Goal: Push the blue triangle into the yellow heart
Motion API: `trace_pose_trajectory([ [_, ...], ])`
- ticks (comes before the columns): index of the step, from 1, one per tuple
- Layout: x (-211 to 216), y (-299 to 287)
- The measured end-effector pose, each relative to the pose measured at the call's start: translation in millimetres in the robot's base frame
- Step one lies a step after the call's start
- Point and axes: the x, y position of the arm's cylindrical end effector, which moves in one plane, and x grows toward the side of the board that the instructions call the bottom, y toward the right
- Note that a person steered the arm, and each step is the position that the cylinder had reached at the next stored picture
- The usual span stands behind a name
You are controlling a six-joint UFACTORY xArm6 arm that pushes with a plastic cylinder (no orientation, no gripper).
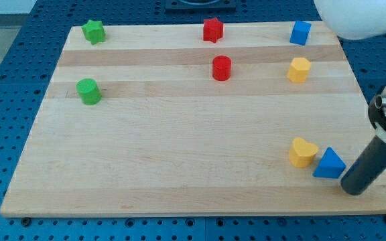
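- Blue triangle (330, 164) sits near bench (179, 154) bottom-right corner, just right of yellow heart (303, 152); the two look touching or nearly so, can't tell which.
- My tip (352, 189), the dark rod's lower end, is just below-right of the blue triangle, at or v. close to its lower right edge.
- No claw on this arm, just the rod, so no open/closed state to give.
- Rod slants up to the view's right, toward a metal collar at the frame edge.
- Other blocks along the view's top: green star (94, 31) top-left, red star (212, 29) top-centre, blue cube (301, 32) top-right.
- 2nd row: green cylinder (88, 91) at left, red cylinder (222, 67) mid, yellow hexagon-ish block (299, 69) below the blue cube.
- White rounded object (360, 17), blurred, fills the top-right corner.
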Motion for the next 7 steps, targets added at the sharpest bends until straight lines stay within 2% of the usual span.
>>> trace_pose_trajectory([
  [3, -3, -23],
  [7, -43, -23],
])
